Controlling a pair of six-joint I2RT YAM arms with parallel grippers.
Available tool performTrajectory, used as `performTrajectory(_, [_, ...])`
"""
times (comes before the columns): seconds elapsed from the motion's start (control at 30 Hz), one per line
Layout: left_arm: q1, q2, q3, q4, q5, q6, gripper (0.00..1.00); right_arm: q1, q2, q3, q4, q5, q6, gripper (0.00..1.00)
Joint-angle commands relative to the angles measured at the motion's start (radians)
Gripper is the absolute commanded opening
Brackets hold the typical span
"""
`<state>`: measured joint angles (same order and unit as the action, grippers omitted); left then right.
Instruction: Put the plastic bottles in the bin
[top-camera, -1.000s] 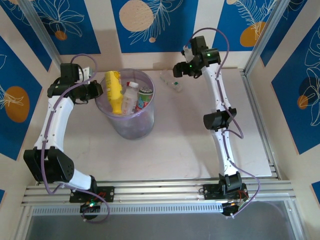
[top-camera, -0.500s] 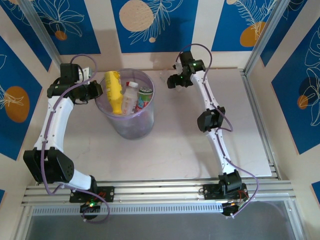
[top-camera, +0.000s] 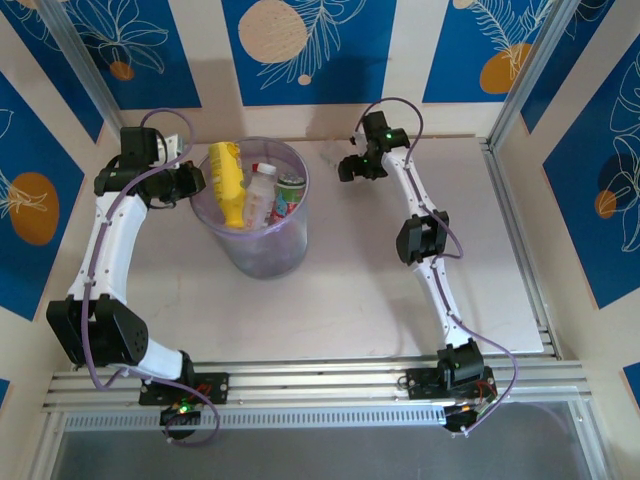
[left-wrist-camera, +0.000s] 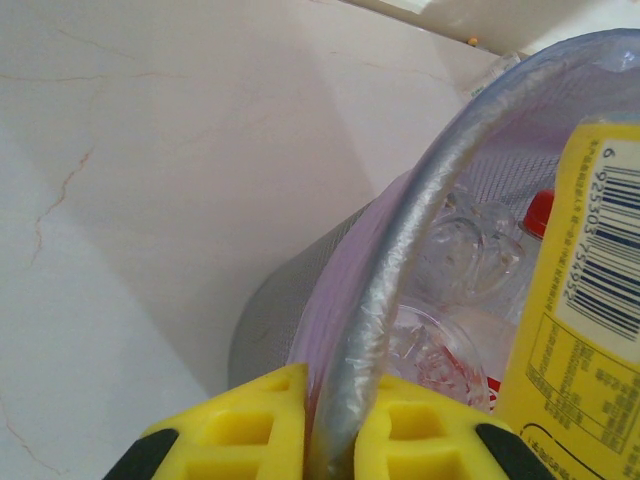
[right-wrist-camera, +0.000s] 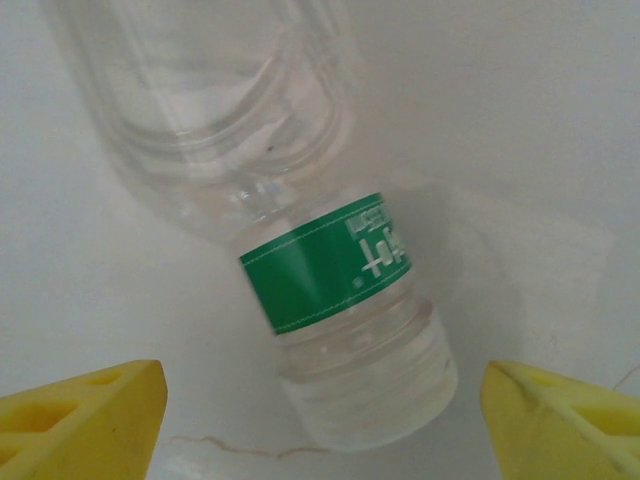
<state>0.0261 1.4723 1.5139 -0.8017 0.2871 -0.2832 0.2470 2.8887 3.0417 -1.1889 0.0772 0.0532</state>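
Since 1 second ago, the right arm has swung down and toward the bin (top-camera: 266, 256). Its right gripper (top-camera: 352, 170) now sits low over the table (top-camera: 330, 300), just right of the bin's rim, where before it hung higher and further from the bin. The left arm, the bin and its load have not moved.

The table is pale stone-look sheet with thin brown veins. The bin (left-wrist-camera: 400, 270) is a round, tapering basket of grey mesh, lined with a translucent pale-purple bag folded over its rim. Inside it, a flat-sided yellow bottle (top-camera: 226, 182) leans against the wall nearest the left gripper, and its barcode label (left-wrist-camera: 600, 250) faces the left wrist camera. A white bottle (top-camera: 262, 195) stands beside it, with crumpled clear bottles (left-wrist-camera: 440, 350) and a red cap (left-wrist-camera: 540, 212) lower down.

The left arm is bent at the elbow and reaches the bin's left side. The left gripper (top-camera: 195, 182) (left-wrist-camera: 335, 440) is clenched on the rim, with 1 yellow finger on each side of it.

The right arm stretches far out, nearly straight. The right gripper (right-wrist-camera: 322, 405) is released, its 2 yellow fingers spread wide on either side of a ribbed clear bottle (right-wrist-camera: 340, 290) with a green band, which lies on the table right of the bin. Neither finger touches it.
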Motion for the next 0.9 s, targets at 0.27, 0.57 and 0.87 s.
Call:
performTrajectory(0.27, [-0.008,-0.016,0.003,-0.044,-0.002,-0.001,0.00,-0.004,0.016,-0.056,0.042,-0.099,0.038,0.73])
performTrajectory(0.57, [-0.008,-0.015,0.011,-0.050,-0.006,0.004,0.00,-0.002,0.021,-0.050,0.046,-0.084,0.045,0.58])
performTrajectory(0.87, [-0.008,-0.015,0.011,-0.048,-0.008,0.005,0.00,-0.006,0.021,-0.005,0.018,-0.060,0.032,0.44])
